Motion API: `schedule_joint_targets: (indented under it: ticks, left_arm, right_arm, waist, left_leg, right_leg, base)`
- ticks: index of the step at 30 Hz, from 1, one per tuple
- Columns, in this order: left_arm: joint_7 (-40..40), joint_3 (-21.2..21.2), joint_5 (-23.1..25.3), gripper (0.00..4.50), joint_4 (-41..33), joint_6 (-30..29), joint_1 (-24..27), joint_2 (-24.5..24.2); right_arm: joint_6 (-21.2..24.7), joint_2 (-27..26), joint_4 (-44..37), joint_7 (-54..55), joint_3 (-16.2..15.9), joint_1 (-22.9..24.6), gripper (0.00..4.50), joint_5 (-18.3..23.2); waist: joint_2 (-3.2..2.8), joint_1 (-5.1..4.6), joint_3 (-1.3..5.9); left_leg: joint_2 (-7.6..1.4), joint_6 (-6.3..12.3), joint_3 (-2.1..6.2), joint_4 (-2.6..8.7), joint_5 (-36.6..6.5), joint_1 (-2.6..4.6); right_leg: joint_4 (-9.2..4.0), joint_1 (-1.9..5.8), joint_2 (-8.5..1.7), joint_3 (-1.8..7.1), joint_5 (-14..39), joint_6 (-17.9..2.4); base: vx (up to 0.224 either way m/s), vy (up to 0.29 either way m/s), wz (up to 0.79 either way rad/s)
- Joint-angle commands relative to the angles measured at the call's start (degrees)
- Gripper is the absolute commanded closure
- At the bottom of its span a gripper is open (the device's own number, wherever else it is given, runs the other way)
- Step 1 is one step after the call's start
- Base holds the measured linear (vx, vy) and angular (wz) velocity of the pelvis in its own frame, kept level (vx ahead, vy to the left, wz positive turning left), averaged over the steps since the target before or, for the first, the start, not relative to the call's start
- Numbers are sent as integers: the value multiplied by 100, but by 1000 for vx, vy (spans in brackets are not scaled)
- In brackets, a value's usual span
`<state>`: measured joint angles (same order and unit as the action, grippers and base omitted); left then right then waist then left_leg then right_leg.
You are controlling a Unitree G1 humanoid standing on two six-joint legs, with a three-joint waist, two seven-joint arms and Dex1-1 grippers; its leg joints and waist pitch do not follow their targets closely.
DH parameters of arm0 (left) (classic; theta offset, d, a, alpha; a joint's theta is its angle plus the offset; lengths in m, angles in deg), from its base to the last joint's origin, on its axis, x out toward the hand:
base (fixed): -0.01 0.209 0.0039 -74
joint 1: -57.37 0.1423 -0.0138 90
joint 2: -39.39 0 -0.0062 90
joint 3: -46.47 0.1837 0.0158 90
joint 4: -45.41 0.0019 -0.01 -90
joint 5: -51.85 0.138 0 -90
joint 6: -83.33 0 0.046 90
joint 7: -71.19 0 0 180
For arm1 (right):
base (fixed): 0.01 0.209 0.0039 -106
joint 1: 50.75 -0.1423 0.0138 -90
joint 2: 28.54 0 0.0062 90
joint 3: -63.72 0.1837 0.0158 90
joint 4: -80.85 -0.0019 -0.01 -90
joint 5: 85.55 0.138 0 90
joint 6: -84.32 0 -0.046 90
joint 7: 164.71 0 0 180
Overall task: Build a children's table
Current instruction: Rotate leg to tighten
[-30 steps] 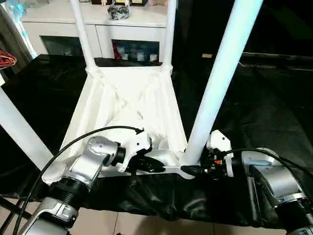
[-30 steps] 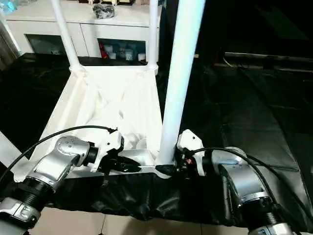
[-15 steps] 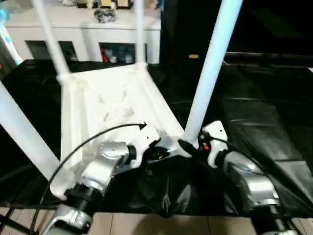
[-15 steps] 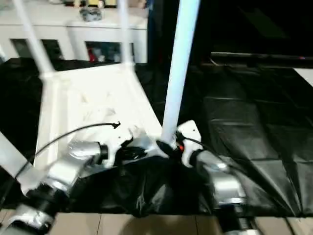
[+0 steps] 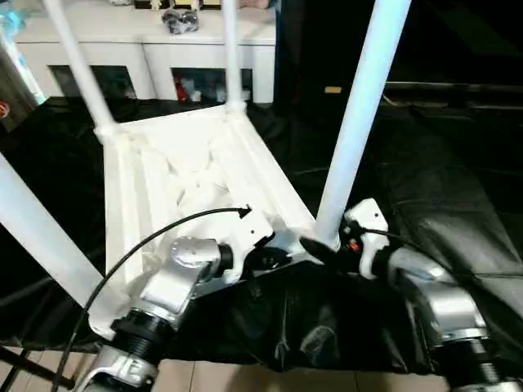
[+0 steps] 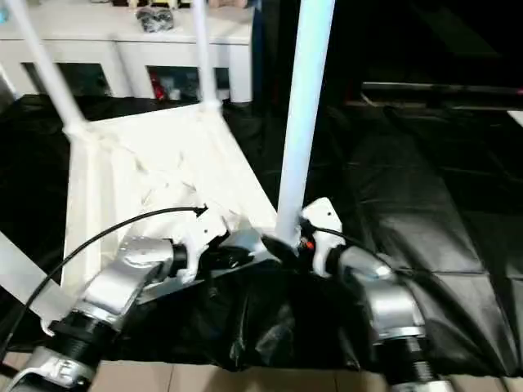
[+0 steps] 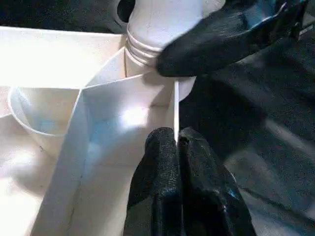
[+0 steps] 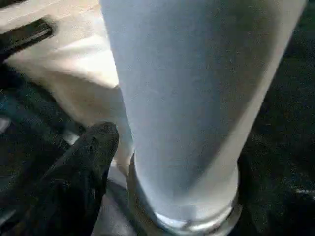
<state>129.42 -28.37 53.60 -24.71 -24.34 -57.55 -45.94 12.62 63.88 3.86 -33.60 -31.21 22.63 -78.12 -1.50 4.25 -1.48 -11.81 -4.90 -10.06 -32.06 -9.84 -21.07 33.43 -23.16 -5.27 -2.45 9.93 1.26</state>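
1. The children's table [image 5: 188,175] lies upside down on the bench [image 5: 458,204], which is covered in black sheeting. Its ribbed underside faces up and its near edge sits at the bench's front edge.
2. Four tapered white legs stand in the corner sockets. The near right leg [image 5: 355,122] rises just in front of the right pincer. The near left leg [image 5: 37,229] leans toward the left picture edge. Two far legs stand at the back corners.
3. Compared with one second ago, the tabletop lies turned, its near right corner swung away from the robot. The head view has also shifted.
4. The left pincer [image 7: 177,147] is clenched on the thin rim wall of the tabletop beside the near right socket. The left forearm [image 5: 176,282] reaches in from below left.
5. The right pincer [image 5: 315,247] sits at the base of the near right leg, one black finger [image 8: 86,152] beside the leg; whether it grips cannot be told.
6. Beyond the bench stands a white cabinet [image 5: 163,49] with glass doors.
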Motion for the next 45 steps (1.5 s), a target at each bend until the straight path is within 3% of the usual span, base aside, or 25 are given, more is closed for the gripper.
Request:
schedule_joint_targets:
  ticks: [1,5,10,11,12,14,17,26,28,31,34,37,39,42,45]
  left_arm:
    - [620,162,-368,450,101,371,-207,-30]
    - [963,160,-383,450,215,462,-293,-226]
    - [1389,164,-426,450,354,519,-408,-506]
    - [1479,173,-455,450,401,533,-438,-557]
    - [1610,175,-487,450,478,575,-490,-639]
    - [1732,195,-477,450,584,628,-553,-699]
    - [1795,183,-464,450,673,664,-600,-719]
    - [1568,105,-519,450,760,696,-588,-622]
    - [1191,17,-497,450,713,673,-537,-475]
    - [814,-60,-487,450,589,568,-459,-286]
    - [200,-125,-431,450,326,320,-301,38]
    - [-255,-133,-355,450,98,133,-144,284]
    - [-470,-126,-315,450,-34,49,-52,412]
    - [-923,-79,-208,450,-281,-90,117,686]
    - [-1019,9,-196,450,-476,-195,228,815]
  right_arm:
    - [144,184,-232,-866,-576,26,73,181]
    - [133,381,-275,-1223,-643,32,73,242]
    - [147,542,-331,-1649,-755,36,105,315]
    - [157,595,-345,-1739,-797,35,110,348]
    - [183,698,-394,-1941,-892,48,138,405]
    - [165,776,-406,-2106,-972,56,146,381]
    - [122,830,-399,-2222,-1043,51,161,337]
    - [106,790,-496,-2155,-1130,104,183,335]
    - [150,698,-578,-1991,-1090,209,183,366]
    - [162,444,-525,-1568,-926,264,183,396]
    - [202,-112,-225,-559,-639,231,184,290]
    - [251,-601,69,269,-419,160,184,202]
    - [250,-858,172,662,-340,122,185,168]
    - [226,-1341,325,1403,-239,14,185,65]
    - [137,-1496,316,1574,-274,-21,185,-79]
  waist:
    - [83,0,233]
    - [76,70,230]
    - [65,82,236]
    - [38,96,244]
    - [59,99,245]
    - [93,118,233]
    - [80,150,227]
    - [80,164,209]
    - [78,172,203]
    - [85,165,167]
    - [105,118,152]
    - [125,-15,141]
    - [118,-38,141]
    - [93,-133,164]
    - [85,-151,192]
  left_leg:
    - [-70,373,-30,341,-1396,13]
    - [-89,322,-33,350,-1563,51]
    - [-100,240,-22,359,-1521,40]
    - [-101,240,-19,351,-1457,44]
    - [-97,271,-29,338,-1396,40]
    - [-100,348,-40,327,-1289,28]
    - [-108,372,-47,321,-1233,39]
    - [-112,285,-43,335,-1360,47]
    - [-116,283,-47,334,-1384,58]
    - [-115,214,-45,365,-1668,74]
    - [-103,98,-12,402,-1847,50]
    - [-63,25,31,437,-1953,0]
    - [-65,30,28,420,-2046,38]
    - [-56,17,42,434,-1889,-16]
    - [-62,61,30,421,-1823,-2]
  right_leg:
    - [-418,244,-177,142,1426,-1076]
    - [-430,219,-183,148,1643,-1063]
    - [-378,243,-186,146,1386,-1170]
    - [-358,248,-189,146,1238,-1226]
    - [-343,258,-172,142,1069,-1276]
    - [-319,259,-178,143,898,-1342]
    - [-315,255,-190,143,869,-1393]
    - [-339,251,-197,155,1141,-1305]
    - [-349,241,-192,159,1135,-1302]
    - [-404,213,-204,165,1591,-1223]
    - [-456,212,-233,155,2237,-1002]
    - [-510,221,-218,114,2864,-676]
    - [-557,171,-231,121,3062,-613]
    - [-548,187,-213,116,2918,-573]
    - [-535,193,-200,124,2616,-630]
  base:
    - [0,0,0]
    - [0,0,0]
    - [0,0,0]
    - [0,0,0]
    - [0,0,0]
    - [0,0,0]
    - [0,0,0]
    - [0,0,0]
    - [0,0,0]
    - [0,0,0]
    - [0,0,0]
    - [0,0,0]
    - [0,0,0]
    - [0,0,0]
    - [0,0,0]
